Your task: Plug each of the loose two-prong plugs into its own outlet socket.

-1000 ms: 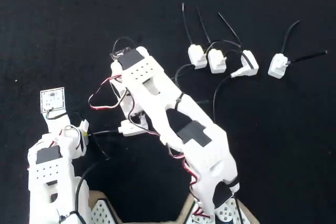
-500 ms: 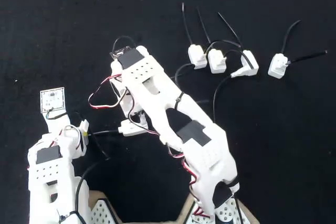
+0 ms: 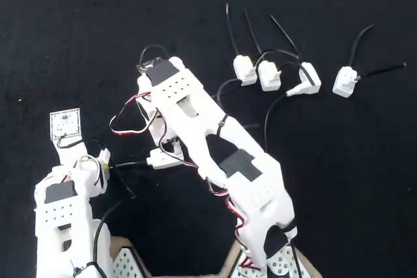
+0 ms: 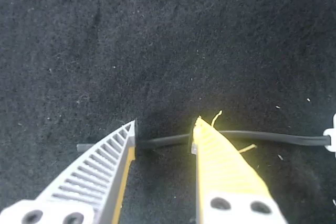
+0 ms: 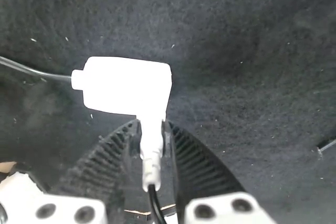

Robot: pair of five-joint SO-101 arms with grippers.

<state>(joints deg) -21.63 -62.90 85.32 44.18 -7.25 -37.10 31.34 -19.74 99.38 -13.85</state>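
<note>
- Fingers of the left gripper [image 4: 165, 129], one white and one yellow ribbed plastic, stand spread close to the near-left corner of the black cloth tabletop [image 3: 365, 180]. They straddle a thin black cable [image 4: 262, 137] lying flat on the cloth.
- Just beyond, left of the tabletop's centre, the right gripper [image 5: 152, 125] bends down from its long white arm. Its black ribbed fingers are pressed together on the neck of a narrow white plug [image 5: 152, 156].
- The plug's front end meets a white rectangular socket block [image 5: 126, 85] resting on the cloth. Whether the prongs are fully seated cannot be told.
- The thin black cable leaves the block's side and runs toward the left gripper.
- Toward the far edge, right of centre, four white plastic connector blocks [image 3: 269, 76] lie in a row, well apart from both grippers. Each trails a thin black cord.
</note>
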